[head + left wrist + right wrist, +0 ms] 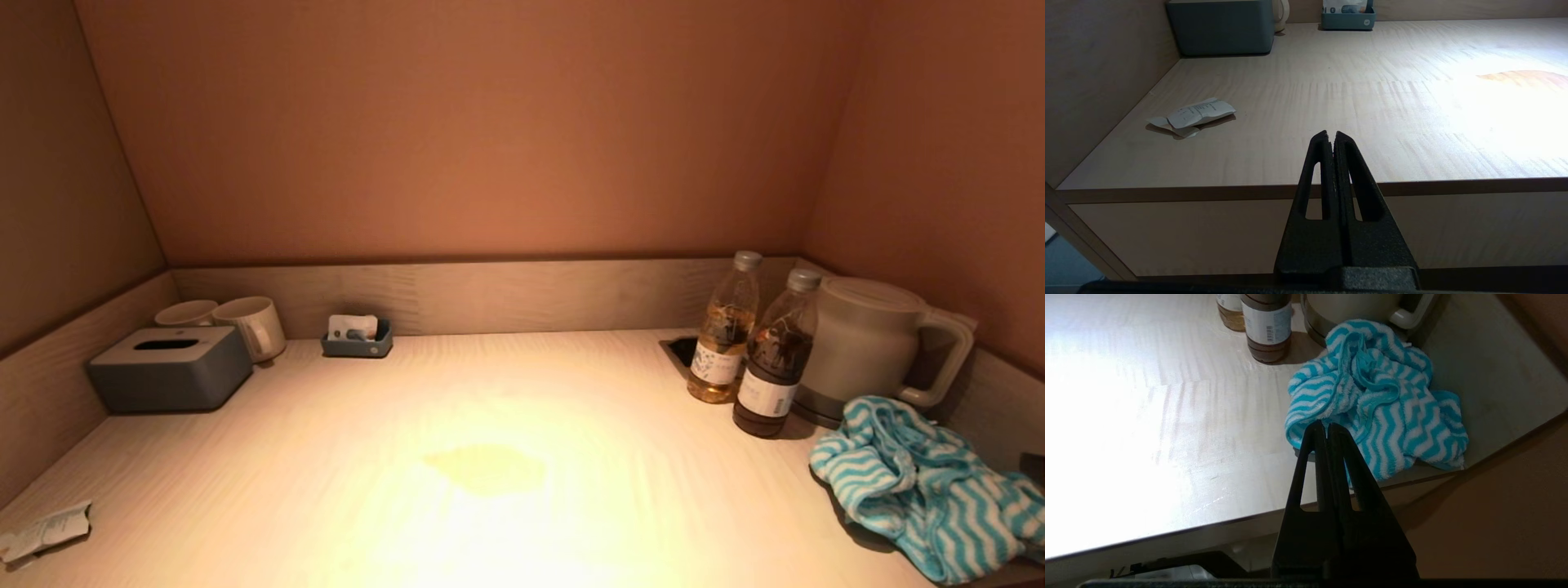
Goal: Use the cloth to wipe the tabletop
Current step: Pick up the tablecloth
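A crumpled blue-and-white zigzag cloth [922,482] lies at the front right corner of the pale wooden tabletop [343,441]; it also shows in the right wrist view [1380,400]. A yellowish stain [486,468] sits in the bright middle of the tabletop. My right gripper [1327,425] is shut and empty, above the tabletop's height at the table's front edge, pointing at the cloth. My left gripper [1330,134] is shut and empty, in front of the table's front left edge. Neither gripper shows in the head view.
Two bottles [755,351] and a white kettle [873,347] stand behind the cloth. A grey tissue box [170,367], two mugs [233,322] and a small grey tray [357,336] stand at the back left. A crumpled paper [45,529] lies front left. Walls enclose three sides.
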You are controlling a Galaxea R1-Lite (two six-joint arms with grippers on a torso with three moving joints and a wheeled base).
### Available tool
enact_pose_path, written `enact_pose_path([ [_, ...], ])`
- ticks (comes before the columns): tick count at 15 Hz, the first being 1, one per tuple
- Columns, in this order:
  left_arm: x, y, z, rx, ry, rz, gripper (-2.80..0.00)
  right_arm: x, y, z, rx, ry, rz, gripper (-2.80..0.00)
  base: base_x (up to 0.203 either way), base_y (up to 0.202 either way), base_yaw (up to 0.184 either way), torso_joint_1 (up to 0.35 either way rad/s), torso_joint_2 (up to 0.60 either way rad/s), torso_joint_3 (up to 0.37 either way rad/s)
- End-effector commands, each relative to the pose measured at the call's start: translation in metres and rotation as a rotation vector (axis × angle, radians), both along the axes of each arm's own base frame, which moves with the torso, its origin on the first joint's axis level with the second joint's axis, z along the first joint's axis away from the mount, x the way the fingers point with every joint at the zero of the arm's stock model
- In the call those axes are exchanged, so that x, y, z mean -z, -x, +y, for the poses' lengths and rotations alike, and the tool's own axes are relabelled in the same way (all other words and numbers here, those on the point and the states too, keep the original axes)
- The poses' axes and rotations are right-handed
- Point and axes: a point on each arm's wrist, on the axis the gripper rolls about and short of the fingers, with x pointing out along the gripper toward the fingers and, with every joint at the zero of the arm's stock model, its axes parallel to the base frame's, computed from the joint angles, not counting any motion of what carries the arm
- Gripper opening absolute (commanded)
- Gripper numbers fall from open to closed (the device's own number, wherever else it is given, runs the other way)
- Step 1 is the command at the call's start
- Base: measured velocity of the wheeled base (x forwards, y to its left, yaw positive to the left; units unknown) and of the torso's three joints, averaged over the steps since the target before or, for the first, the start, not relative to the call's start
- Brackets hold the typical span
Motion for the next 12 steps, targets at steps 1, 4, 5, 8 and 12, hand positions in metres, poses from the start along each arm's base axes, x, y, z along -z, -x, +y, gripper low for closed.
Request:
enact_pose_path([
  [1,0.0,0.0,0.0,0.0,0.0,0.0,-2.8,0.01,-0.049,-0.007,0.066,-0.047,0.155,-2.8,0.0,0.0,0.0,0.0,0.0,0.0],
  [4,0.0,0.0,0.0,0.0,0.0,0.0,-2.8,0.019,-0.086,-0.027,0.182,-0.084,0.233,0.0,0.0,0.0,0.0,0.0,0.0,0.0],
  [5,0.0,0.0,0.0,-0.002,0.0,0.0,-2.8,0.023,-0.096,-0.036,0.219,-0.093,0.24,0.0,0.0,0.0,0.0,0.0,0.0,0.0],
  [8,0.0,0.0,0.0,0.0,0.0,0.0,-2.8,0.042,-0.122,-0.056,0.276,-0.116,0.279,0.0,0.0,0.0,0.0,0.0,0.0,0.0],
  [12,0.0,0.0,0.0,0.0,0.0,0.0,-2.8,0.065,-0.142,-0.071,0.312,-0.141,0.333,0.0,0.0,0.0,0.0,0.0,0.0,0.0],
])
